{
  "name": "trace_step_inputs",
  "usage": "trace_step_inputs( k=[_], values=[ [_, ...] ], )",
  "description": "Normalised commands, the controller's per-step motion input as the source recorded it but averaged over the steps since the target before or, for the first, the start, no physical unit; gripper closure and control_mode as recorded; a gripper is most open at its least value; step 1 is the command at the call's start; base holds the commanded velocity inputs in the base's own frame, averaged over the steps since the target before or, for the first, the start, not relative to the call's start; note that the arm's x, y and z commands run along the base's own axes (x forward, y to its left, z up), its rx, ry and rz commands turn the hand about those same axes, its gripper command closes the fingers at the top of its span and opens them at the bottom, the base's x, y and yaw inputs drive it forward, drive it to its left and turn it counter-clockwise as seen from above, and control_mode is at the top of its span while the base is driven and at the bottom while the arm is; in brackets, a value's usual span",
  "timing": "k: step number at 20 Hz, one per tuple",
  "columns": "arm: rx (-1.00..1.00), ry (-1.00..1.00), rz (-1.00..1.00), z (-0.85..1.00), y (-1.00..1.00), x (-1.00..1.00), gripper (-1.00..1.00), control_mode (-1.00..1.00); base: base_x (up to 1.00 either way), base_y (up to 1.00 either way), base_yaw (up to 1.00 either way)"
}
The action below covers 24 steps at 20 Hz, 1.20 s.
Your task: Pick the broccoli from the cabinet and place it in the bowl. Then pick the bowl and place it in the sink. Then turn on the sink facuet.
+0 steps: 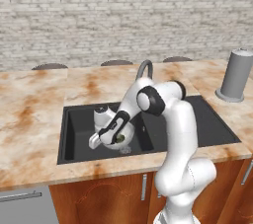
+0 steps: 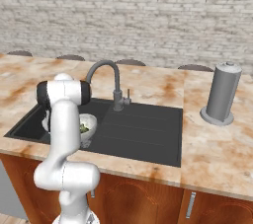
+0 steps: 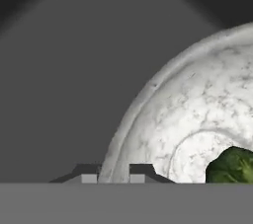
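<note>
The whitish mottled bowl (image 1: 124,133) (image 2: 89,121) (image 3: 197,114) is low inside the black sink (image 1: 202,119) (image 2: 143,131), at its left part. The dark green broccoli (image 1: 120,139) (image 2: 84,128) (image 3: 232,166) lies in the bowl. My gripper (image 1: 111,135) (image 3: 113,176) reaches down into the basin, one fingertip on each side of the bowl's rim, shut on it. The arched grey faucet (image 1: 145,68) (image 2: 105,66) stands behind the basin. The cabinet is below the counter.
A fat grey upright cylinder (image 1: 236,75) (image 2: 221,94) stands on the marbled counter (image 1: 29,114) (image 2: 217,144) right of the sink. Brown drawer fronts (image 1: 99,198) with metal handles run below the counter edge. A brick wall closes the back.
</note>
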Motion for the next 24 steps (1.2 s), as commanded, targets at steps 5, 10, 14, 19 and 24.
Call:
trace_step_inputs(
  k=[5, 10, 14, 19, 24],
  values=[
    [0.00, 0.00, -0.02, -0.03, 0.11, 0.06, -1.00, -1.00, 0.00, 0.00, 0.00],
    [0.02, 0.00, -0.12, 0.78, 0.01, -0.29, -1.00, -1.00, 0.00, 0.00, 0.00],
    [0.06, 0.00, -0.16, 1.00, 0.00, -0.44, -1.00, -1.00, 0.00, 0.00, 0.00],
    [0.10, 0.00, -0.18, 1.00, 0.00, -0.83, -1.00, -1.00, 0.00, 0.00, 0.00],
    [0.14, 0.00, -0.19, 1.00, -0.02, -1.00, -1.00, -1.00, 0.00, 0.00, 0.00]
  ],
)
